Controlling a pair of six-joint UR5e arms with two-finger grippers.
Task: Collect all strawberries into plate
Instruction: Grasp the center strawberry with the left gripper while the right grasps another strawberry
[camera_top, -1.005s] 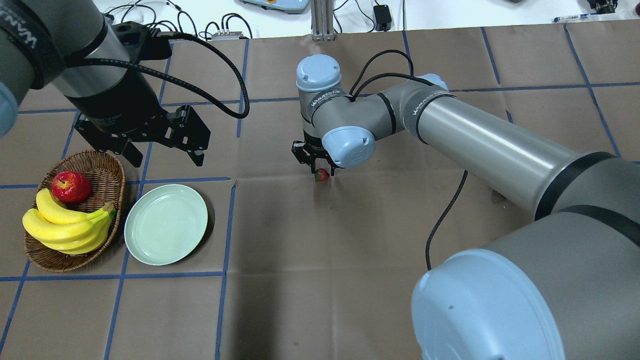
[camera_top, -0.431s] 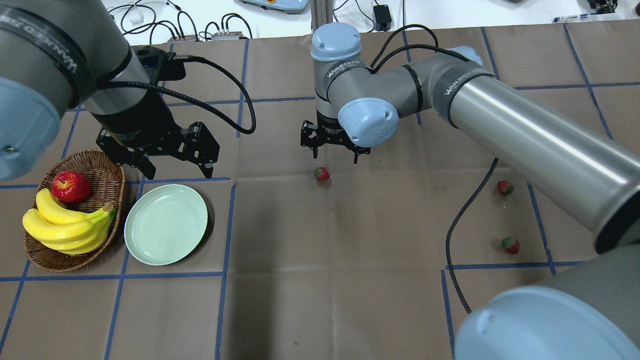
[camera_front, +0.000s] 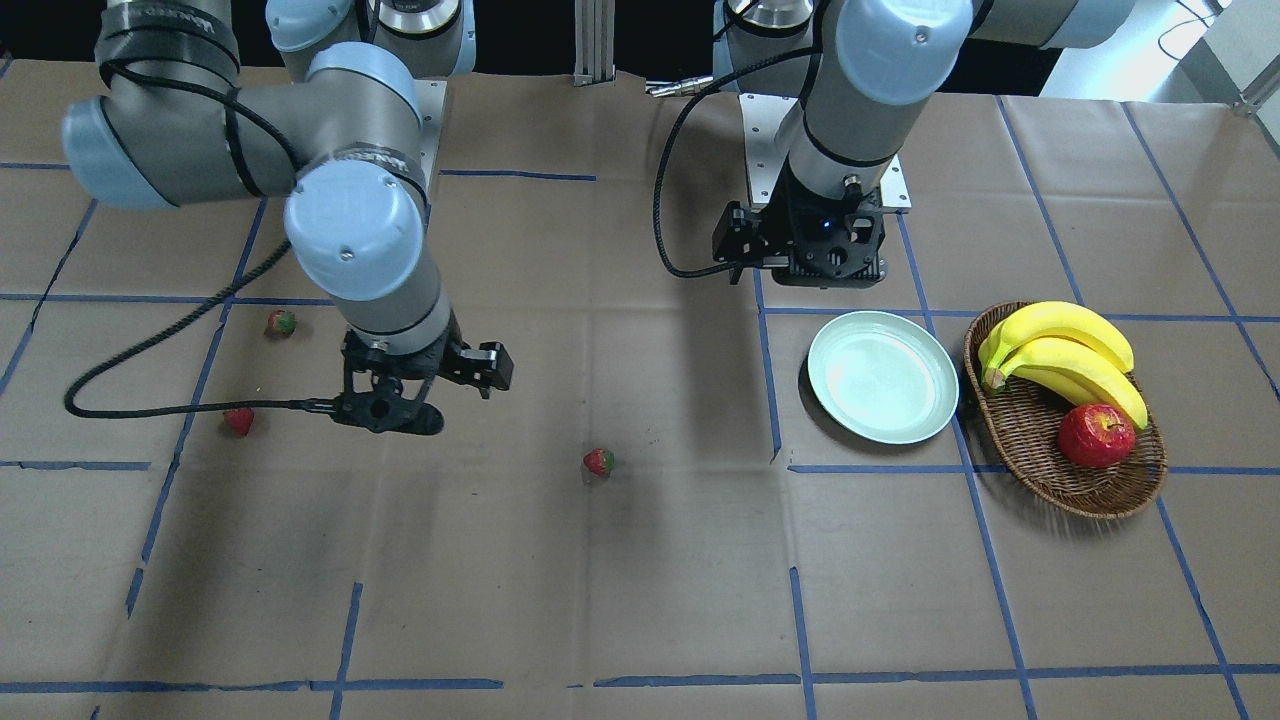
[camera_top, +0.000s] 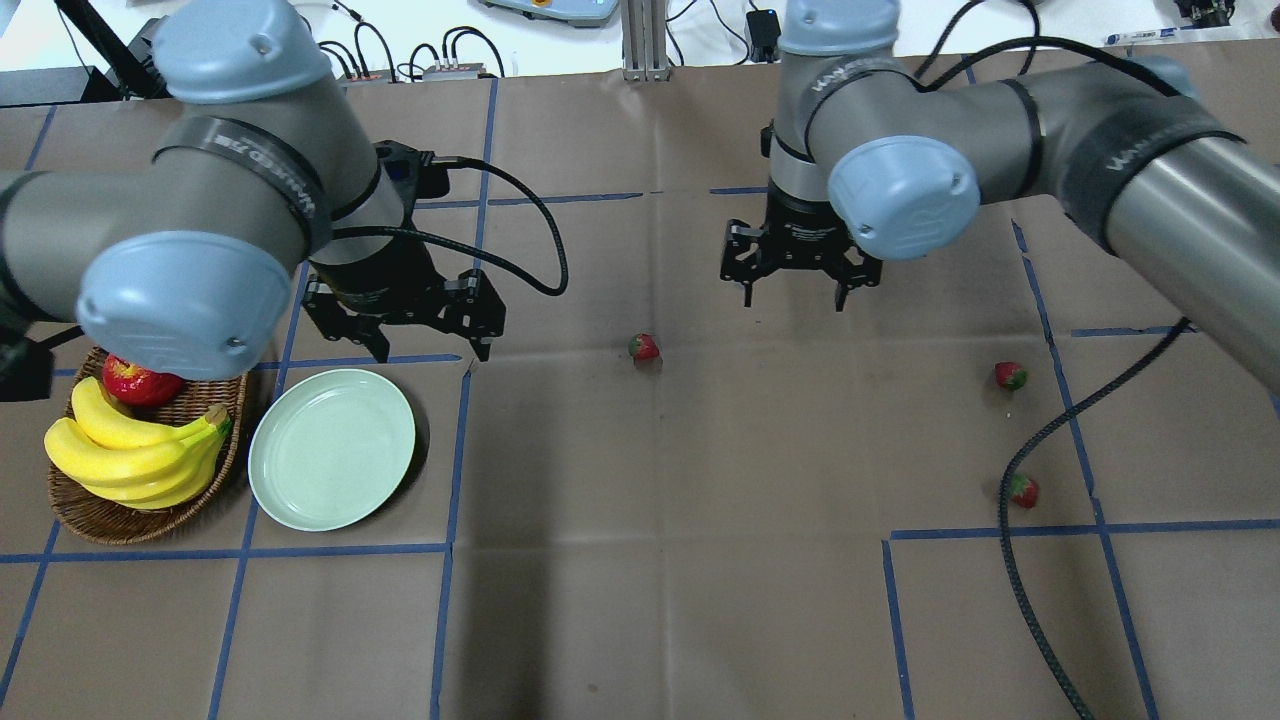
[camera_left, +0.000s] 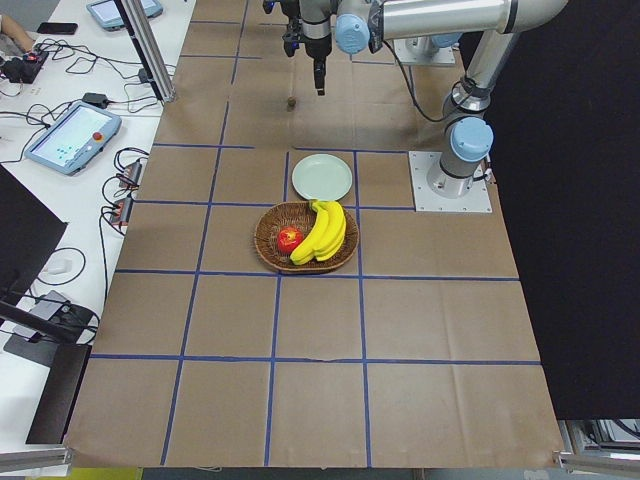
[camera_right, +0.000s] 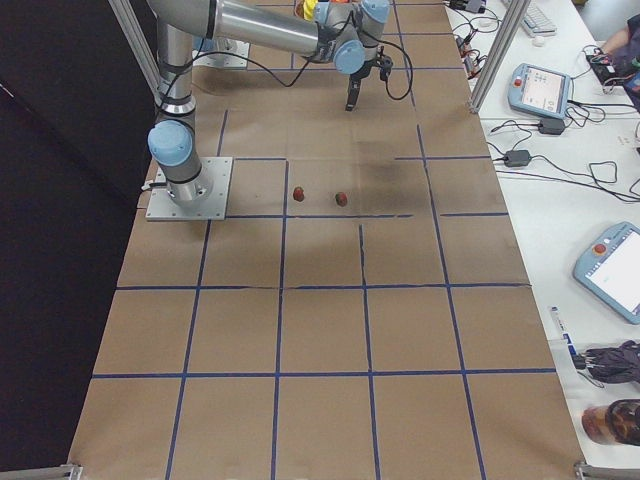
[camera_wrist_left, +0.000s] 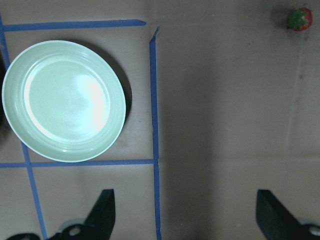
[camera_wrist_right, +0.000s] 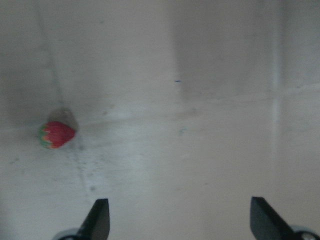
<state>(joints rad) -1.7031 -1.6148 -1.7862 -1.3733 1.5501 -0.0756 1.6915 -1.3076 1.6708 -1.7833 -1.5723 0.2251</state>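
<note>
Both jaws are hanging open over the worktop (camera_top: 640, 600), and the strawberries (camera_top: 644, 347) are lying off the plate (camera_top: 331, 448).
The left jaws are hovering spread wide and gripping nothing, just past the plate's far rim. The right jaws are hovering open and gripping nothing above bare paper, near the mid-worktop strawberry. A second strawberry (camera_top: 1010, 375) and a third strawberry (camera_top: 1022, 490) are lying on the right side, well apart from the plate.
</note>
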